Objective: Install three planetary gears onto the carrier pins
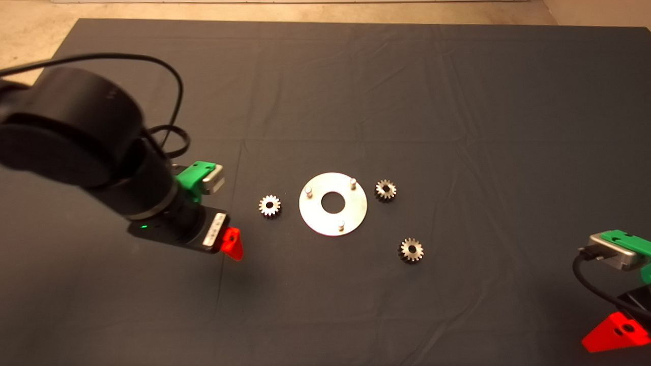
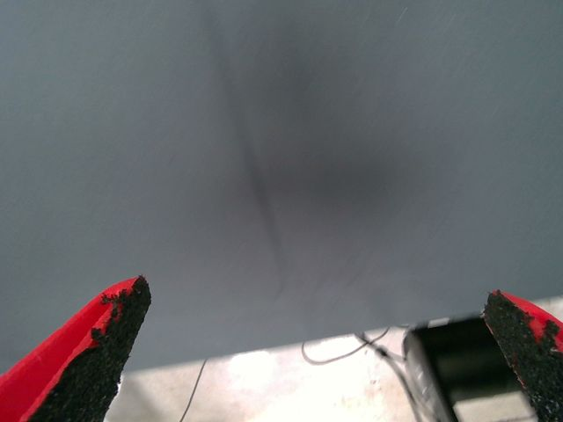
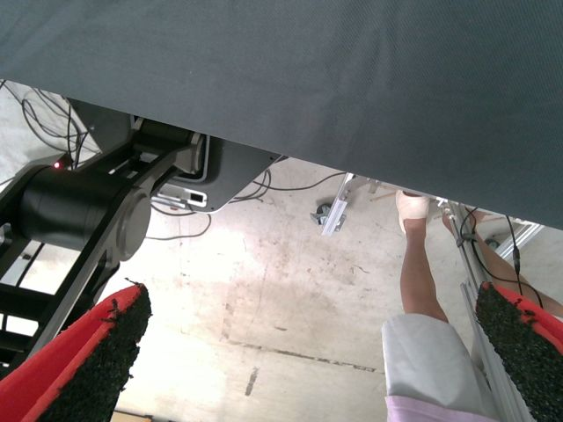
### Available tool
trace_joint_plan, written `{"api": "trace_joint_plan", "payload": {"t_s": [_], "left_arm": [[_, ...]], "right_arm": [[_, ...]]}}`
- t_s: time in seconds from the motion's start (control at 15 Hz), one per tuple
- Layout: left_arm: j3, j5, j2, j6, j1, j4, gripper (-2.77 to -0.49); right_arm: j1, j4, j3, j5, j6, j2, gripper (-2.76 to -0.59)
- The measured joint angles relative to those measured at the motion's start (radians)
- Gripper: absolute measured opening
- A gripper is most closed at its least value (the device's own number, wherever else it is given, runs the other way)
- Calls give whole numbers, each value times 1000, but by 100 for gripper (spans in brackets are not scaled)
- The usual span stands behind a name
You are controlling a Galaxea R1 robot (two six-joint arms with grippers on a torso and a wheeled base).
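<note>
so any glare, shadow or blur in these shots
Head view: the disc shines bright under warm light, gears crisp. Left wrist view: the mat is soft, with a dark shadow patch. Right wrist view: sharp, bright floor.

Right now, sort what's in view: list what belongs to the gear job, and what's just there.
Belongs to the job:
- three gears on the mat
- disc with three bare pins
- left gripper, open, near the left gear

Just there:
- right gripper, open, parked at the mat's edge
- dark mat
- a person's leg and cables on the floor
</note>
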Motion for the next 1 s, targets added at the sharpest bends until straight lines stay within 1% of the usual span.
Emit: {"api": "trace_joint_plan", "payload": {"t_s": [0.07,0.2,0.27,0.33,0.4,0.53,0.6,0.73,0.87,1.0], "left_arm": [[-17,-6,13,-4,9,14,-49],[-38,-4,10,-8,33,21,-49],[-49,-12,11,-8,43,23,-49],[-60,-36,15,-10,51,26,-49],[-73,-55,26,-11,55,44,-49],[-88,-74,55,-26,61,105,-49],[-101,-81,60,-41,66,124,-49],[-141,-76,61,-41,78,141,-49],[-172,-72,82,-41,96,153,-49],[-177,-78,107,-39,108,188,-49]], "right_arm": [[0,0,0,-1,0,0,-61],[0,0,0,-3,0,-1,-61],[0,0,0,-3,0,0,-61],[0,0,0,1,0,1,-61],[0,0,0,0,0,0,-61],[0,0,0,0,0,0,-61],[0,0,0,-1,0,0,-61],[0,0,0,-1,0,0,-61],[0,0,0,0,0,0,-61],[0,0,0,0,0,0,-61]]}}
